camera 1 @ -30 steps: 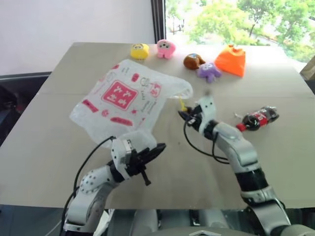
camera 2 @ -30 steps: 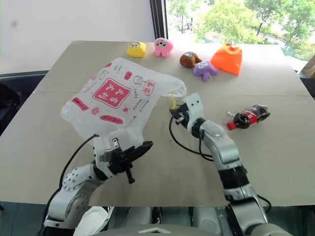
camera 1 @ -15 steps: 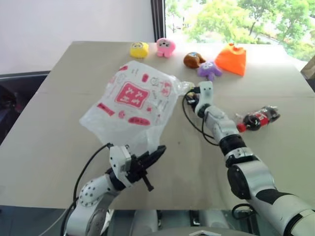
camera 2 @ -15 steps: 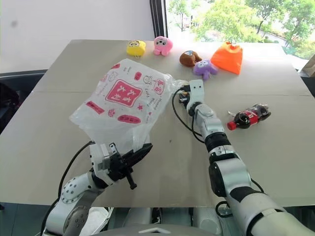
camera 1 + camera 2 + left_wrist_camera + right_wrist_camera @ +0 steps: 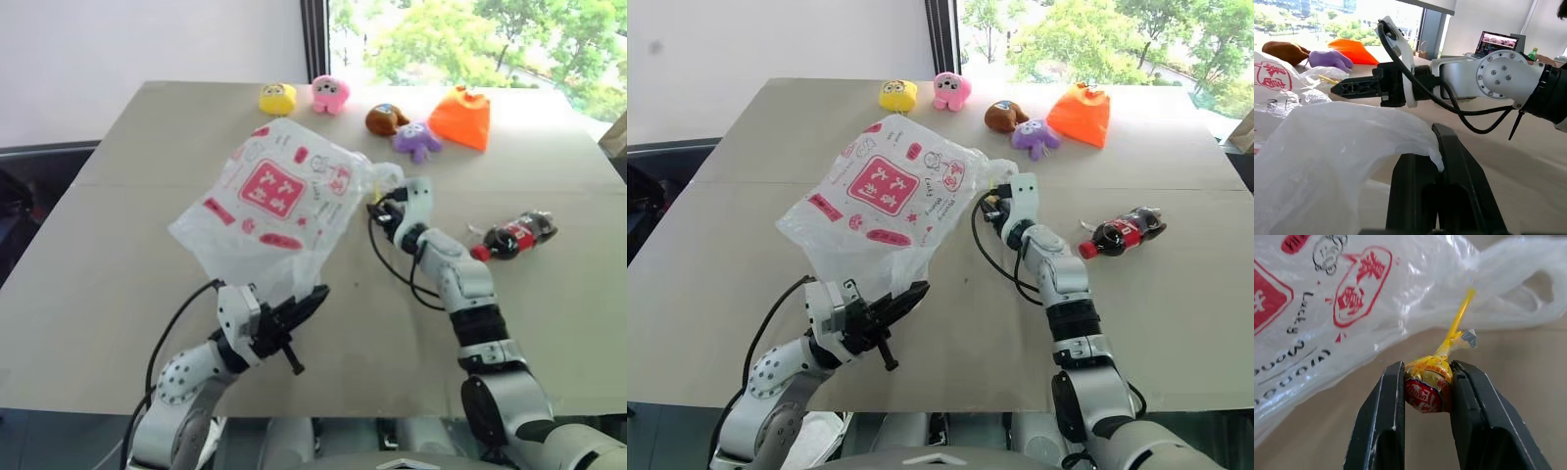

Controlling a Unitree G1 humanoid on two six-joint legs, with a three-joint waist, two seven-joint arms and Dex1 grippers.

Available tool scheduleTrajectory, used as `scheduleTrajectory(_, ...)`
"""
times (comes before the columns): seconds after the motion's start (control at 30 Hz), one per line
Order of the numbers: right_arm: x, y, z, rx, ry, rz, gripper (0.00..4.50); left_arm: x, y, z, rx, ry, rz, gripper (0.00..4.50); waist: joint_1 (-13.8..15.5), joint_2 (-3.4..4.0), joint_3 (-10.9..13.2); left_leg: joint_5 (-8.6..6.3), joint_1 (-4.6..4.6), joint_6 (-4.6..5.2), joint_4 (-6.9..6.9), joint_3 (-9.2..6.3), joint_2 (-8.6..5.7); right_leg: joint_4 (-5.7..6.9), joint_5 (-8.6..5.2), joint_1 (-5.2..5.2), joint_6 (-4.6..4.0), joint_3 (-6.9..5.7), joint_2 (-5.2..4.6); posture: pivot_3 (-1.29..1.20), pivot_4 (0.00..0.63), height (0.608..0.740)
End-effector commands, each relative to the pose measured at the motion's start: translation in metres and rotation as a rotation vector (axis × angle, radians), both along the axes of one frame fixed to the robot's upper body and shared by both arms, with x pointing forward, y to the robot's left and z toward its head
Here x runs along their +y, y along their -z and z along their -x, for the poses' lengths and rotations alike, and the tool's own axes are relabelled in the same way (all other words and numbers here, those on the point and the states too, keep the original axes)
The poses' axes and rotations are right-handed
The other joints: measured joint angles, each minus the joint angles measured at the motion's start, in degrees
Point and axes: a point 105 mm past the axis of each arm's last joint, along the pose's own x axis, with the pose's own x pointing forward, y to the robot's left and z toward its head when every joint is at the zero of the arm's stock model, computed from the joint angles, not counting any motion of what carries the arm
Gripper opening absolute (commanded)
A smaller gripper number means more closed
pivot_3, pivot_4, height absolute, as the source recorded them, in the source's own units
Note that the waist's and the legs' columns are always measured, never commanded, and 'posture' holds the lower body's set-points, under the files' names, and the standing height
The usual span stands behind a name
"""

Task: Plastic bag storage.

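You see the plastic bag [image 5: 277, 206] lifted above the table [image 5: 88, 284], just left of the middle of it, with its red square logo facing up toward the camera. Its lower edge goes down to the left gripper [image 5: 294, 318], and the black fingers there are pressed together on a fold of the thin film; in the left wrist view the white film [image 5: 1342, 147] lies over the fingers [image 5: 1449, 186] and is pinched between them.

The right gripper [image 5: 1422, 401] is just beside the bag's loop handle [image 5: 1528, 289], at the right side of the bag. Its two fingers are clamped on a lollipop [image 5: 1427, 384] with a yellow and red wrapper. The yellow stick of the lollipop points away from the fingers, toward the handle. In the head view the right gripper [image 5: 997, 204] sits close to the bag's crumpled edge; you cannot tell from there if it touches the film.

At the far side of the table you find a row of small things: a yellow plush toy [image 5: 278, 99], a pink plush toy [image 5: 330, 95], a brown plush toy [image 5: 385, 119], a purple plush toy [image 5: 416, 141] and an orange pouch [image 5: 460, 117]. A small cola bottle [image 5: 514, 235] lies on its side to the right of the right arm, well apart from the bag.
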Motion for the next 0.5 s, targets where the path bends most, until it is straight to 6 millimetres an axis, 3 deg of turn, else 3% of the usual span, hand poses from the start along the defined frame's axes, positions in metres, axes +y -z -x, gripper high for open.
scheduleTrajectory(0.03,-0.008,-0.007,-0.005,0.003,0.048,-0.028,0.74,0.001,-0.006,0.002,-0.036,0.006,0.0,0.0,0.0,-0.01,0.0,0.0,0.0,0.0,0.0,0.0,0.0,0.0,0.0,0.0,0.0,0.0,0.0,0.0,0.15,0.74)
scheduleTrajectory(0.13,-0.019,-0.007,-0.016,0.029,0.139,-0.065,0.74,0.001,-0.006,0.001,-0.039,0.005,-0.004,0.0,0.0,0.0,0.0,0.0,0.0,0.0,0.0,-0.03,0.0,0.01,0.0,0.0,0.0,-0.01,0.01,0.0,0.15,0.74)
scheduleTrajectory(0.33,-0.066,-0.009,-0.035,0.032,0.456,-0.103,0.74,0.004,-0.005,-0.001,-0.045,0.001,-0.013,0.0,0.4,-0.01,0.0,0.0,-0.06,0.0,0.11,-0.01,-0.05,0.01,0.0,0.04,0.0,-0.08,-0.02,0.0,0.15,0.74)
scheduleTrajectory(0.4,-0.076,-0.008,-0.032,0.041,0.518,-0.121,0.74,0.005,-0.006,-0.005,-0.053,-0.004,-0.016,0.0,0.4,0.0,0.0,0.0,-0.08,0.01,0.11,-0.02,-0.04,0.0,0.0,0.04,0.0,-0.08,-0.03,0.0,0.15,0.74)
scheduleTrajectory(0.5,-0.095,-0.009,-0.009,0.021,0.616,-0.094,0.74,0.009,-0.013,-0.02,-0.095,-0.029,-0.023,0.0,0.7,0.01,0.0,0.0,-0.13,0.0,0.1,-0.08,-0.03,0.0,0.0,0.03,0.0,-0.19,-0.04,0.0,0.15,0.74)
